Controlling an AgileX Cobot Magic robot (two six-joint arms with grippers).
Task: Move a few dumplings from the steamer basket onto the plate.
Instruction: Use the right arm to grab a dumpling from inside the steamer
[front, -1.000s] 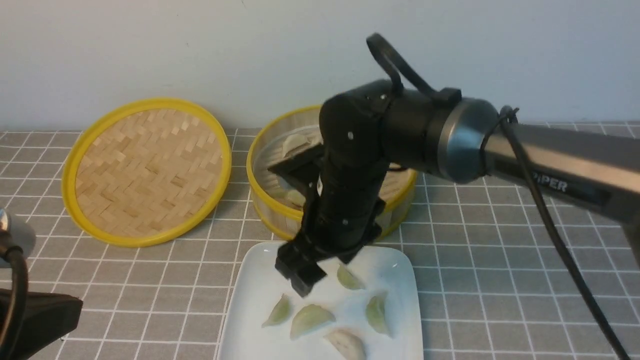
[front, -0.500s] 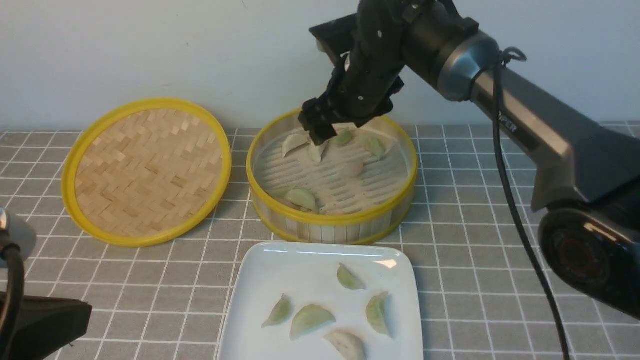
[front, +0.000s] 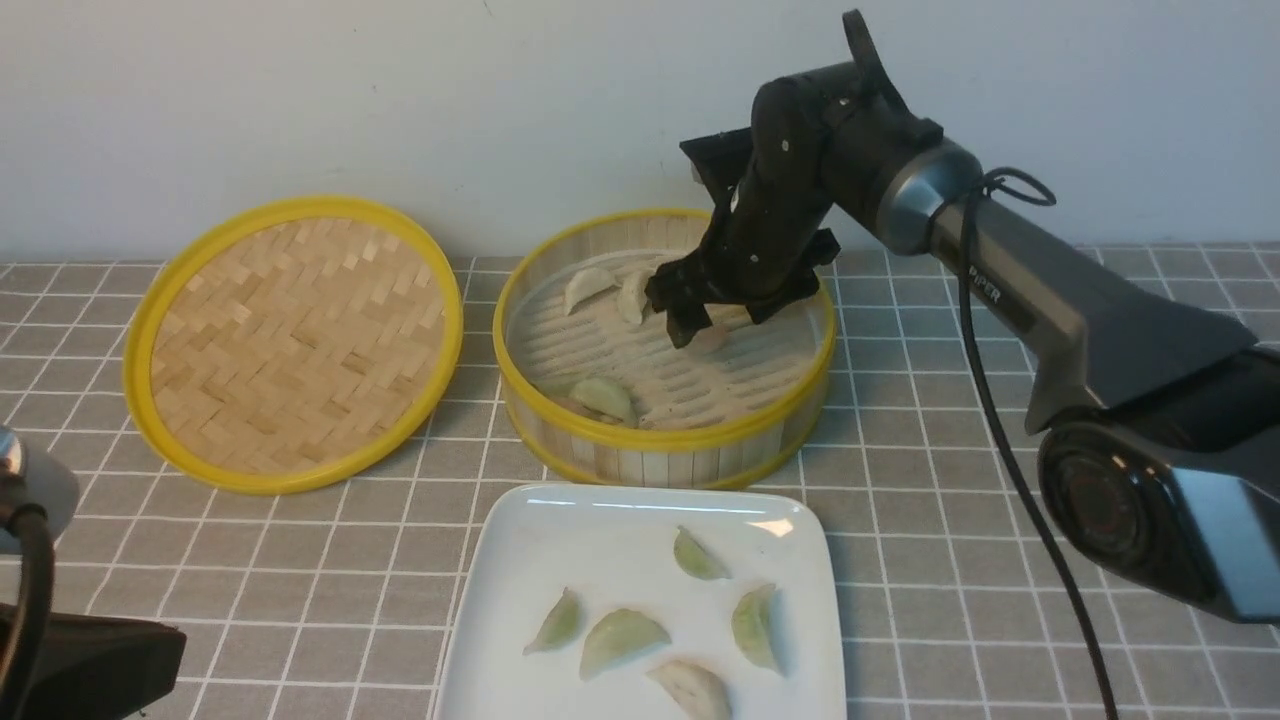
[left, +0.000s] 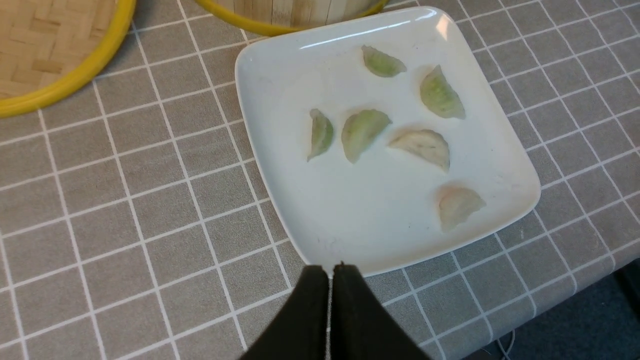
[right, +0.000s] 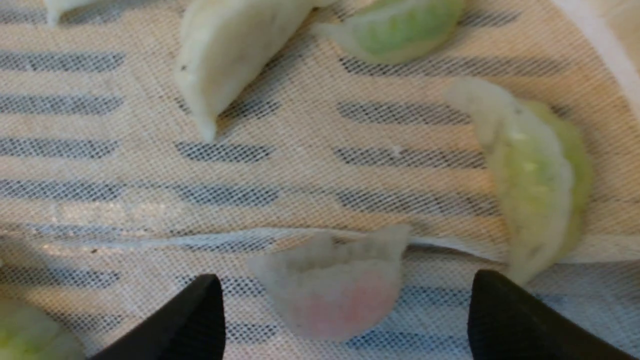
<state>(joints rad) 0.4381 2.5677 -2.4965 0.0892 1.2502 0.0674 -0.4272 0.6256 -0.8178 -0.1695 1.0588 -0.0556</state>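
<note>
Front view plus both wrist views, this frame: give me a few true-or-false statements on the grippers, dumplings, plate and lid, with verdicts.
1. The right gripper is open, its fingertips either side of a pinkish dumpling in the steamer basket. True.
2. The plate holds three dumplings. False: six lie on it in the left wrist view.
3. The left gripper grips a dumpling. False: it is shut on nothing, near the plate's edge.
4. The lid sits on the basket. False: it lies on the table, on the robot's left of the basket.
5. The basket also holds green dumplings. True.
</note>
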